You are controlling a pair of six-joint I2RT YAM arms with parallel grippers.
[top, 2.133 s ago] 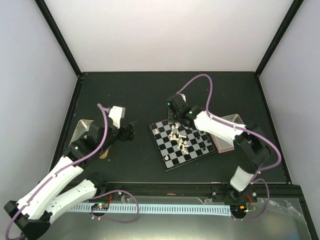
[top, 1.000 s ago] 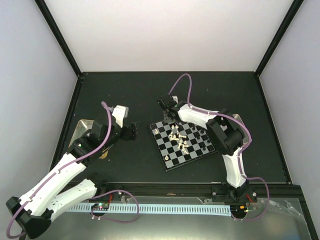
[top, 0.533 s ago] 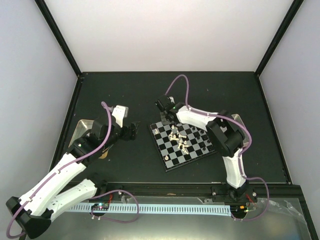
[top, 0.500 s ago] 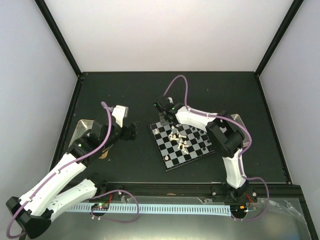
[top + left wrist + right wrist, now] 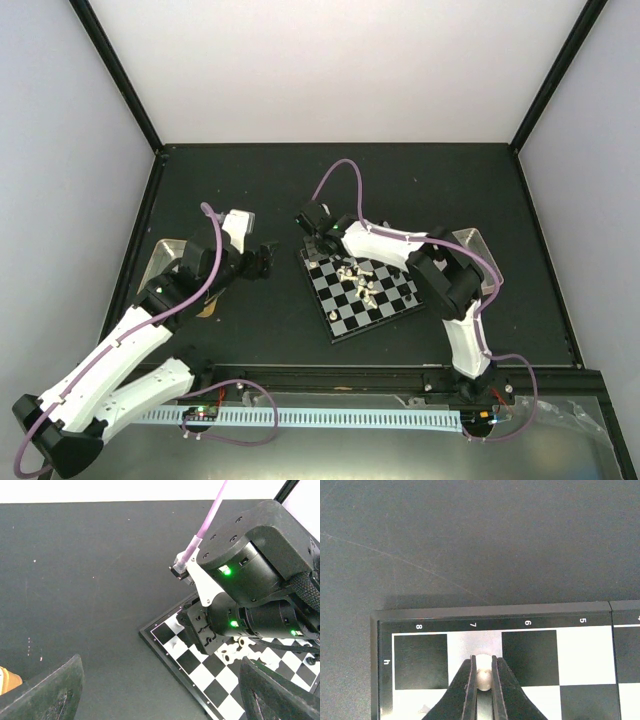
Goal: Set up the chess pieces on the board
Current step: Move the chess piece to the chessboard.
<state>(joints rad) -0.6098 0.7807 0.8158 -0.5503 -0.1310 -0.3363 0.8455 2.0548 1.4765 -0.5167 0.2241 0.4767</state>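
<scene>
The right jaws pinch a small cream-white chess piece with a rounded head, over the pale square marked 7 in the edge row, at the far-left corner of the chessboard. Whether it rests on the square cannot be told. More cream pieces cluster mid-board. The left jaws stand spread wide above the dark bench, just left of the chessboard.

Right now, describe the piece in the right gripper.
The cream-white chess piece shows only a smooth rounded top, plastic-looking; its body is hidden. The right gripper is shut on it, a black finger on each side. It is over the pale column-7 square in the edge row of the board; whether it touches down cannot be told.
</scene>
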